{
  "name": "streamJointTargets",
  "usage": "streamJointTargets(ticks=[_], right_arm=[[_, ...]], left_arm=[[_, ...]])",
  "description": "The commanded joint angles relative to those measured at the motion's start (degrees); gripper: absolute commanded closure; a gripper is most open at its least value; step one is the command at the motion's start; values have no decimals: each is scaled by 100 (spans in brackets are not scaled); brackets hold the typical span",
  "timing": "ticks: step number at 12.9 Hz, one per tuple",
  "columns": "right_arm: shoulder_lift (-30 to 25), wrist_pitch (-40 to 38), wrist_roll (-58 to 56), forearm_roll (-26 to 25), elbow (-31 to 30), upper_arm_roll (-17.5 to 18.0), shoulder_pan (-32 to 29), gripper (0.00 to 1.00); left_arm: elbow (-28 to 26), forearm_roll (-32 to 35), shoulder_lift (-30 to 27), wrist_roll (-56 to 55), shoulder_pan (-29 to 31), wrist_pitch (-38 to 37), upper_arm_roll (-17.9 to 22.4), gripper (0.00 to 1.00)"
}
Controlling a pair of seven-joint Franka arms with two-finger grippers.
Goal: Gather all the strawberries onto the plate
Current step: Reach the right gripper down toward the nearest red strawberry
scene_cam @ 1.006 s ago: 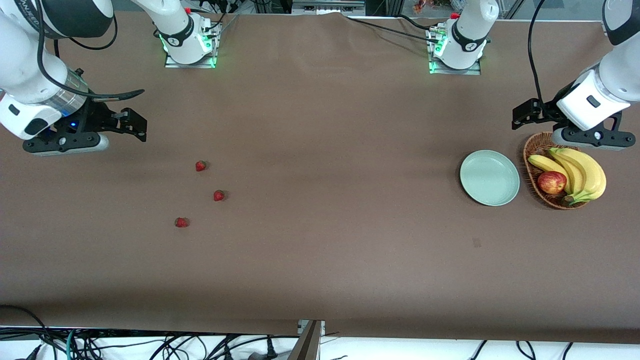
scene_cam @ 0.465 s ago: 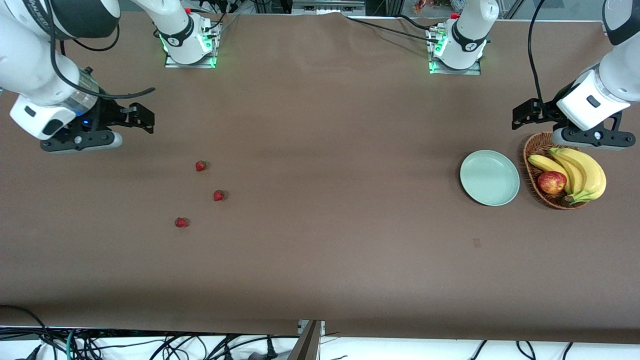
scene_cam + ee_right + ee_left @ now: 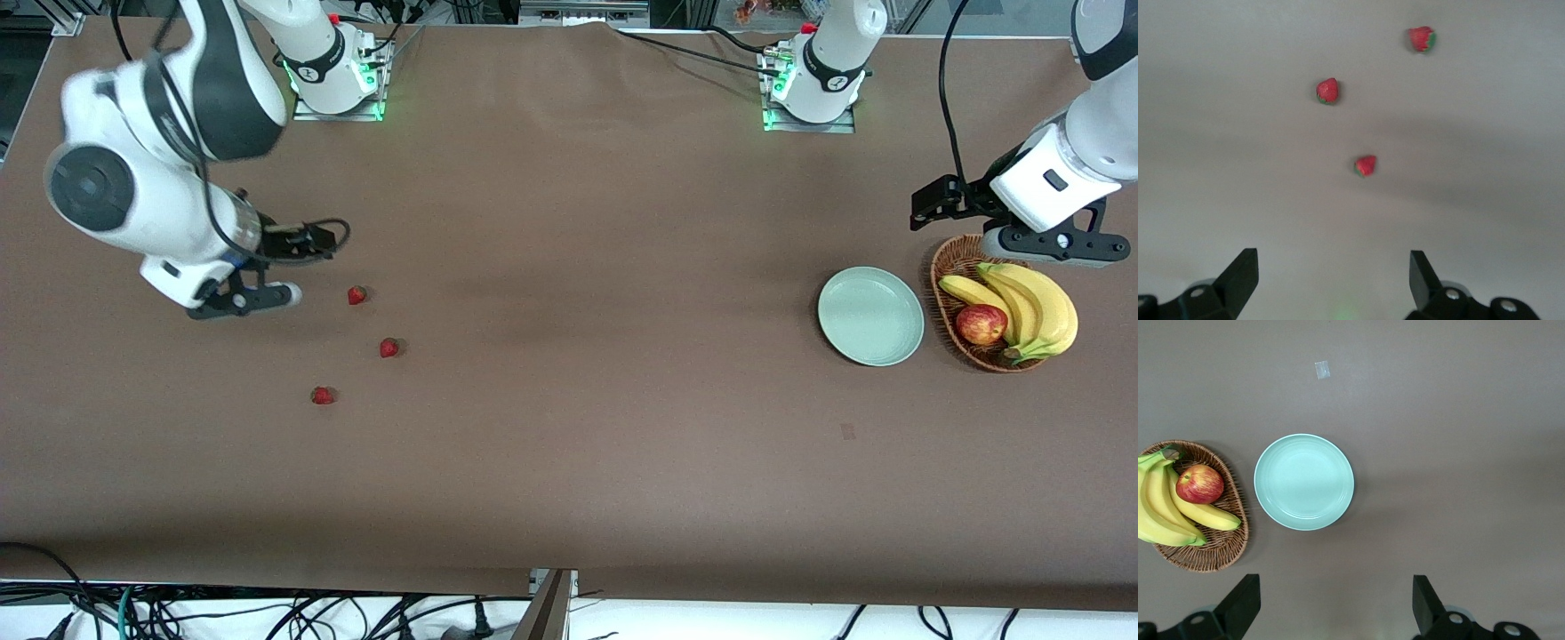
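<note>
Three small red strawberries [image 3: 356, 294], [image 3: 388, 348], [image 3: 322, 396] lie apart on the brown table toward the right arm's end. They also show in the right wrist view [image 3: 1365, 165], [image 3: 1327, 91], [image 3: 1421, 39]. My right gripper [image 3: 252, 298] [image 3: 1331, 280] is open and empty over bare table beside the strawberry farthest from the front camera. The pale mint-green plate [image 3: 870, 316] [image 3: 1304, 481] sits empty toward the left arm's end. My left gripper [image 3: 1053, 244] [image 3: 1336, 607] is open and empty, over the table by the basket's rim, and waits.
A brown wicker basket [image 3: 956, 262] [image 3: 1211, 557] beside the plate holds a red-yellow apple [image 3: 981, 324] [image 3: 1199, 484] and a bunch of bananas [image 3: 1036, 307] [image 3: 1165, 513]. A small patch [image 3: 847, 432] marks the cloth nearer the front camera than the plate.
My right arm has swung in from the table's end, and its gripper now sits beside the strawberries. The left arm, strawberries and plate have not moved.
</note>
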Motion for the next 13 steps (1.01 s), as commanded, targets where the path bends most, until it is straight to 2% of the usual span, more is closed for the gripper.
streamJointTargets(ticks=[1,3,5,11,13], right_arm=[[-18,1208,29,172,-1249,-9,-6,0],[104,2149,29,172,-1989,-17,-6,0],[332,2897,29,172,-2404,-35,-41,1],[939,3690,29,329,-2450,-53,-129,6],[1036,3876,29,330,-2467,-53,-129,13]], left_arm=[[113,-105,17,94,-9,-96,18,0],[122,-96,8,94,-9,-96,18,0],[131,-96,8,94,-9,-96,18,0],[201,-87,-132,94,8,-263,18,0],[210,-87,-150,94,8,-219,18,0]])
